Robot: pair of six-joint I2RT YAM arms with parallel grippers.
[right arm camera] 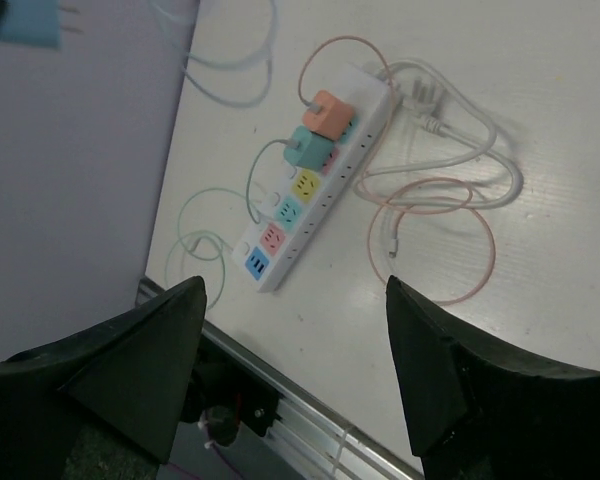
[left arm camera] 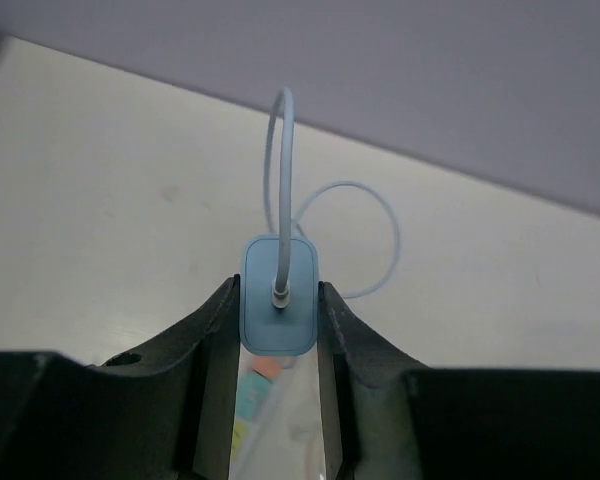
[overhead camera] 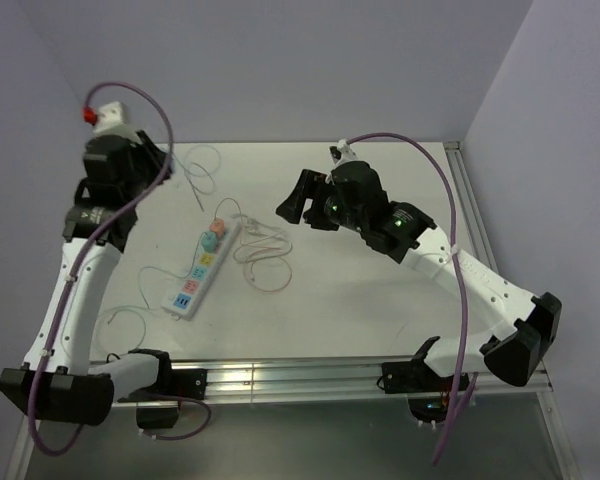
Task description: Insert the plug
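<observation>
Wrist view shows left hand (left arm camera: 278, 298) pinching blue plug (left arm camera: 278, 322); overhead shows power strip (overhead camera: 202, 265)

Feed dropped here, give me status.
Left pincer shut on blue plug. Right pincer open, empty. Power strip has room, nothing blocking.

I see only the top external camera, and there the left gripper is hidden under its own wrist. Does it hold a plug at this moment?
Observer: Yes. In the left wrist view the left gripper is closed on a light blue plug, whose cable rises from it.
Operator: And the right one, does it carry something?
Observer: No. The right wrist view shows the right gripper wide open, with nothing between its fingers.
</observation>
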